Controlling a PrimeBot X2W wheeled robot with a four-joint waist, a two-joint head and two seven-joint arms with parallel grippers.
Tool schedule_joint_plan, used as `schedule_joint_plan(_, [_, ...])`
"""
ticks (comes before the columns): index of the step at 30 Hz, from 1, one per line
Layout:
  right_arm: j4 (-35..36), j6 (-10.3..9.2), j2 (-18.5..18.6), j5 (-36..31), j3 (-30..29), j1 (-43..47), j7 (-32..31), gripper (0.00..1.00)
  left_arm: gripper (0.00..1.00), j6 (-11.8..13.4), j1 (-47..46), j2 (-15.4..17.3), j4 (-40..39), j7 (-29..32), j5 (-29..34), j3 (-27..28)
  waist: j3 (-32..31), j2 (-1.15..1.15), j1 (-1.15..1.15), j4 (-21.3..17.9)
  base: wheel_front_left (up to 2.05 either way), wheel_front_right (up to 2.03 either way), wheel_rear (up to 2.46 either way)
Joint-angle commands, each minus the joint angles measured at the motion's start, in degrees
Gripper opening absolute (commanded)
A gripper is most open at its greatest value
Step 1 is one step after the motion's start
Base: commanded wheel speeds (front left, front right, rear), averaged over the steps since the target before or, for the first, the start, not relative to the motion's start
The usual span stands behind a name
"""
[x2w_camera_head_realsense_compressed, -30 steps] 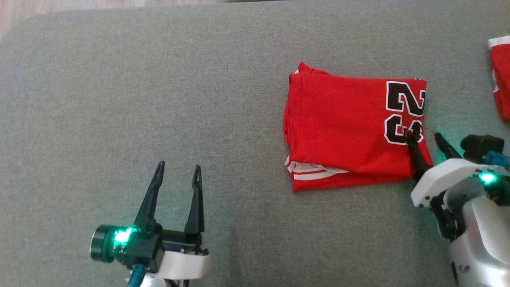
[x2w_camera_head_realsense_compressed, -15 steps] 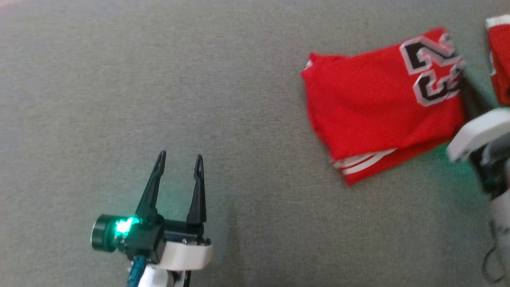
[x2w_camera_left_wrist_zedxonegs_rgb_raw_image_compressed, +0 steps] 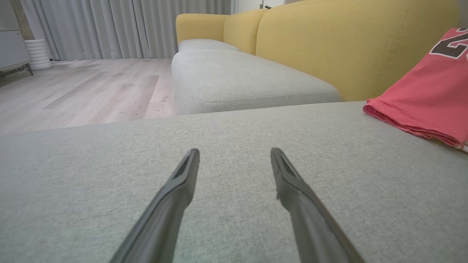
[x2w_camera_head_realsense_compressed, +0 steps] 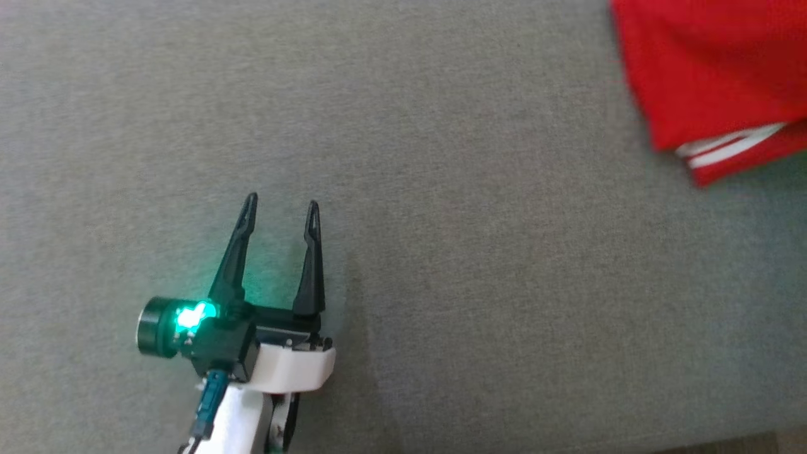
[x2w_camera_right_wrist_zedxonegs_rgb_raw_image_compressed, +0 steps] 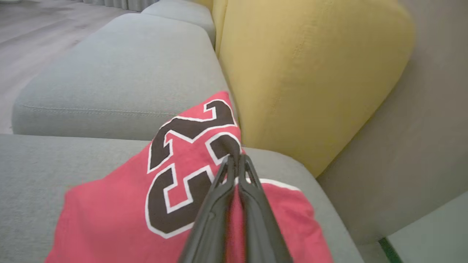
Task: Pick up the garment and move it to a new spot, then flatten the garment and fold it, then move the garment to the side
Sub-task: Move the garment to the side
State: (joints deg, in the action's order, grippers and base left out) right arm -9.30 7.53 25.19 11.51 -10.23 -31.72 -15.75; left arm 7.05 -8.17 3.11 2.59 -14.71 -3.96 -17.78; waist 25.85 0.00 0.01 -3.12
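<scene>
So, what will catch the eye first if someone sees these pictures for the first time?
The red shirt with black numbers, folded on the grey cushion and pinched at its edge by the shut right tool. Next, the yellow sofa back behind it, and the open left tool, lit green, low in the head view.

Grey cushion (x2w_camera_head_realsense_compressed: pixel 441 284) offers open passage; red garment (x2w_camera_head_realsense_compressed: pixel 712 75) and yellow backrest (x2w_camera_left_wrist_zedxonegs_rgb_raw_image_compressed: pixel 347 47) bound it.

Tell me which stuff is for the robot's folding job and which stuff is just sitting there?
For the job: red jersey; right jaws, shut on its numbered corner; grey sofa seat under it.
Just lying about: yellow back cushions; curtains; wooden floor; left jaws, open, holding nothing.
</scene>
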Motion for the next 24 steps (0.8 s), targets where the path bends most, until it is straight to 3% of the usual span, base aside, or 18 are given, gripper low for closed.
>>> schedule_joint_plan(1, [3.0,-0.04,2.3,-0.5,-0.9,-1.3,-0.6,0.00,1.00,0.0,-1.0,-0.2,-1.7,-0.3,0.6,1.8,1.1,0.00,-0.01,-1.0,0.00,0.00,0.00])
schedule_joint_plan(9, [8.3,-0.04,5.1,-2.4,-7.9,0.0,-6.0,0.00,1.00,-0.3,-3.2,-0.2,-1.4,-0.3,0.7,0.7,3.3,0.00,-0.01,-1.1,0.00,0.00,0.00])
schedule_joint_plan(10, [8.8,-0.04,5.2,-2.8,-8.8,0.3,-6.6,0.06,1.00,-0.3,-3.4,-0.2,-1.4,-0.3,0.5,0.6,3.5,0.00,-0.01,-0.9,0.00,0.00,0.00])
schedule_joint_plan(11, [9.3,-0.04,5.3,-3.1,-9.5,0.6,-7.1,0.24,1.00,-0.2,-3.6,-0.2,-1.4,-0.3,0.4,0.5,3.7,0.00,-0.01,-0.7,0.00,0.00,0.00])
schedule_joint_plan(13, [10.2,-0.04,5.1,-3.8,-11.1,1.3,-7.9,0.48,1.00,0.0,-3.7,-0.2,-1.3,-0.3,0.2,0.4,3.8,0.00,-0.01,-0.3,0.00,0.00,0.00])
schedule_joint_plan(14, [10.5,-0.04,4.8,-4.1,-11.7,1.6,-8.4,0.82,1.00,0.0,-3.8,-0.2,-1.3,-0.3,0.1,0.4,3.8,0.00,-0.01,-0.1,0.00,0.00,0.00])
schedule_joint_plan(15, [10.8,-0.04,4.4,-4.6,-12.5,1.8,-8.7,1.00,1.00,0.1,-3.8,-0.2,-1.3,-0.3,0.0,0.5,3.8,0.00,-0.01,0.0,0.00,0.00,0.00])
schedule_joint_plan(24, [12.4,-0.04,1.0,-8.2,-14.1,4.1,-9.1,1.00,1.00,0.2,-3.6,-0.2,-1.0,-0.3,-0.2,0.7,1.4,0.00,-0.01,1.9,0.00,0.00,0.00])
